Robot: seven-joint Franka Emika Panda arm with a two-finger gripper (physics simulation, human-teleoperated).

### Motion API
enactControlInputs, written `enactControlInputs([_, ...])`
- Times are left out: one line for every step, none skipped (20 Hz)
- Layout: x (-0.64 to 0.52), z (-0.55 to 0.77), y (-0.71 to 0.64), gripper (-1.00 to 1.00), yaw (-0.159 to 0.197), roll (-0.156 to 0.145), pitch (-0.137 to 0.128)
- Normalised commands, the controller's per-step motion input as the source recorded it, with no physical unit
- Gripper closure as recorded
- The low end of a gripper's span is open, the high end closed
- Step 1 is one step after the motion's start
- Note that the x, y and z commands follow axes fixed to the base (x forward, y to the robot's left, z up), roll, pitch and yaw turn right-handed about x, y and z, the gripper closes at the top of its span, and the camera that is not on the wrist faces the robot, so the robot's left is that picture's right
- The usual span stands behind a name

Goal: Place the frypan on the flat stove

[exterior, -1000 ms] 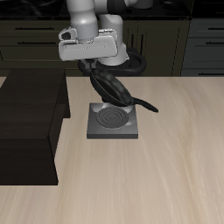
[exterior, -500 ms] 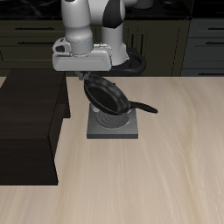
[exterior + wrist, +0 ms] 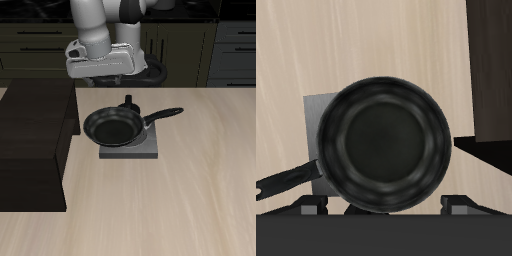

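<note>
**Frypan flat on the stove, gripper above and clear**

Frypan (image 3: 113,125) lying level on the flat stove (image 3: 139,153), round black bowl facing up, glossy rim catching a faint ring of light. Covers most of the grey plate and overhangs its edge toward the dark cabinet block (image 3: 35,140); only a strip of grey showing along the near edge and at the corner under the handle. Long straight handle (image 3: 166,116) running out over the wooden table (image 3: 200,190), away from the cabinet block and slightly toward the far side. Coil burner hidden beneath the pan. A small black knob-like shape (image 3: 127,101) just behind the pan's far rim, touching or nearly so; cannot tell which.

Same arrangement in the wrist view: frypan (image 3: 385,140) seen from straight above, filling the middle, with the flat stove (image 3: 316,112) peeking out as a grey corner behind it and the handle (image 3: 286,180) slanting off across the pale table (image 3: 376,45).

Gripper (image 3: 112,78) hanging above the pan's far side, apart from it, nothing between the fingers. Fingertips (image 3: 461,203) showing as two dark stubs set well apart on either side of the pan, so jaws spread wide and empty.

Behind the arm, dark kitchen drawers (image 3: 232,45) along the back wall.
</note>
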Motion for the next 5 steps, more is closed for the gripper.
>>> enactControlInputs([-0.20, 0.04, 0.01, -1.00, 0.035, 0.035, -0.011])
enactControlInputs([-0.13, 0.02, -0.02, -1.00, 0.024, 0.011, -0.023])
enactControlInputs([-0.10, 0.03, 0.14, -1.00, 0.020, 0.084, -0.013])
enactControlInputs([-0.03, -0.01, -0.07, -1.00, 0.000, 0.000, 0.000])
enactControlInputs([-0.22, 0.22, 0.13, -1.00, 0.039, 0.030, -0.027])
